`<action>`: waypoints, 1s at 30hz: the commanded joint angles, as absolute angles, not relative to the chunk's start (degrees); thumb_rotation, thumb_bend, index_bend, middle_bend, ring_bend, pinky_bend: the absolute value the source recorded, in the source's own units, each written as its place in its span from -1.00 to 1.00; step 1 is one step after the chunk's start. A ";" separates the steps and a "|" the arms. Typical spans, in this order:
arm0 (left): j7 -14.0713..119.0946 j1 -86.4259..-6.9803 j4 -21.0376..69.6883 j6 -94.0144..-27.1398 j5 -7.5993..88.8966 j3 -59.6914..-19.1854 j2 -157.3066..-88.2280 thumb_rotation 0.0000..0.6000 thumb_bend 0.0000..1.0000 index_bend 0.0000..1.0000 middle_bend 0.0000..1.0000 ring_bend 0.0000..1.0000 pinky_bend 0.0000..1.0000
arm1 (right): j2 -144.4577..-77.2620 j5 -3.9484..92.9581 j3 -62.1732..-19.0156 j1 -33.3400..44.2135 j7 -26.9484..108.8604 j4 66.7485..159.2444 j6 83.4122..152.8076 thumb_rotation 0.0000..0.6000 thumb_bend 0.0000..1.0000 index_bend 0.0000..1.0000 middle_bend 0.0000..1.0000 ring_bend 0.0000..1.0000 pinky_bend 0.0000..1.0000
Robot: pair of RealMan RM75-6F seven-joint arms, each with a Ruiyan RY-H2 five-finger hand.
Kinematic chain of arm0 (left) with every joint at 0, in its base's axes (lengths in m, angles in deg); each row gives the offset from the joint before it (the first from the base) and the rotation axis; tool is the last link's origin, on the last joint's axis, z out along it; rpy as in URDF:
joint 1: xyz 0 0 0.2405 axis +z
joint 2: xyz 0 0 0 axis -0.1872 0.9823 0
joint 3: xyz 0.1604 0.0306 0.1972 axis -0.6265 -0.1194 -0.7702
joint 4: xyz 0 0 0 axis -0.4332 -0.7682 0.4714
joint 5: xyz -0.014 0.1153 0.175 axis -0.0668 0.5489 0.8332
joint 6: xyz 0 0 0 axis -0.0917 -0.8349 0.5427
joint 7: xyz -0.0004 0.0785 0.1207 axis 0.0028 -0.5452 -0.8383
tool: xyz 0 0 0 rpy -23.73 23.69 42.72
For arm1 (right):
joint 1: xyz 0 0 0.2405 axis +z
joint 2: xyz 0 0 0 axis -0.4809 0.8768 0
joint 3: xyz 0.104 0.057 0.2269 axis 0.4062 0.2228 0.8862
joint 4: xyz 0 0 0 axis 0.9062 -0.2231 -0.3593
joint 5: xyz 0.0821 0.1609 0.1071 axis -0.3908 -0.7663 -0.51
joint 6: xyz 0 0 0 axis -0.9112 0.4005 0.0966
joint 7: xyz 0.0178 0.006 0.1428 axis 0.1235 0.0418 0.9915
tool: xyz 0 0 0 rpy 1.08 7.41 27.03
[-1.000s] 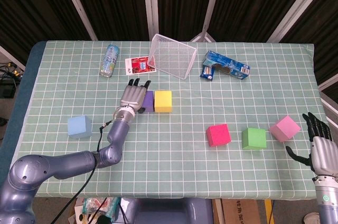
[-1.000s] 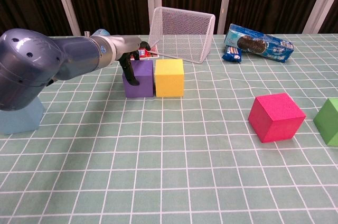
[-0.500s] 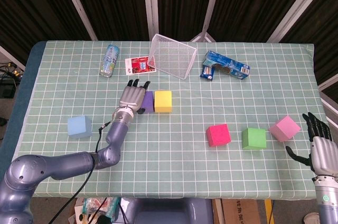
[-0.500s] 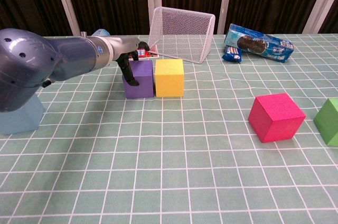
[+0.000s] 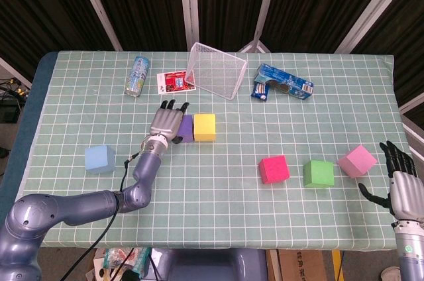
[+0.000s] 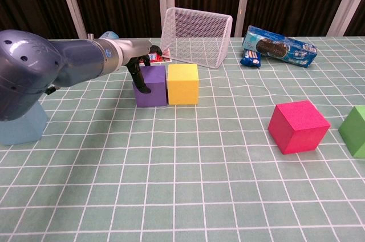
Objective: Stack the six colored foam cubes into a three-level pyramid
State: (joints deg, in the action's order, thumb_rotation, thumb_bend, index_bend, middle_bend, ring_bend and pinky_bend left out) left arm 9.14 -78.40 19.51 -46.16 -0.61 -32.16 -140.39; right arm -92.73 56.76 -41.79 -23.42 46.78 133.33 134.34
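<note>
My left hand [image 5: 167, 122] lies over the purple cube [image 5: 187, 126] and grips it, with its thumb down the cube's front face in the chest view. The yellow cube [image 5: 205, 126] stands close against the purple one's right side. Far to the left sits the blue cube [image 5: 99, 159]. The red cube [image 5: 273, 169], green cube [image 5: 318, 173] and pink cube [image 5: 356, 160] stand apart in a row at the right. My right hand [image 5: 397, 178] hangs open beyond the table's right front edge, near the pink cube, holding nothing.
A tipped wire basket [image 5: 215, 70] lies at the back, just behind the purple and yellow cubes. A drink can [image 5: 138, 75] and a small red card [image 5: 175, 82] lie to its left, and a blue cookie pack [image 5: 281, 83] to its right.
My left hand has nudged the purple cube slightly to the right, closing the gap to the yellow cube. The right hand and other cubes have not moved.
</note>
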 commanded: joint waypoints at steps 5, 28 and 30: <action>9.08 -78.68 18.66 -45.84 -0.76 -32.02 -140.94 1.00 -0.30 -1.00 -0.34 -1.00 -0.92 | -92.77 56.71 -41.76 -23.43 46.72 133.36 134.38 1.00 -0.47 -1.00 -1.00 -1.00 -1.00; 8.98 -79.08 16.88 -45.29 -0.50 -31.70 -142.29 1.00 -0.36 -1.00 -0.43 -1.00 -0.92 | -92.70 56.06 -41.60 -23.51 46.41 133.70 134.27 1.00 -0.47 -1.00 -1.00 -1.00 -1.00; 9.00 -79.10 16.86 -45.26 -0.43 -31.64 -142.29 1.00 -0.44 -1.00 -0.50 -1.00 -0.92 | -92.69 56.02 -41.60 -23.50 46.36 133.73 134.23 1.00 -0.47 -1.00 -1.00 -1.00 -1.00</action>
State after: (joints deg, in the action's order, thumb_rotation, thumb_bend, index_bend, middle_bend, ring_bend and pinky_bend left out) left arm 9.00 -79.10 16.86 -45.26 -0.43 -31.64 -142.29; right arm -92.69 56.03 -41.60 -23.50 46.36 133.72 134.23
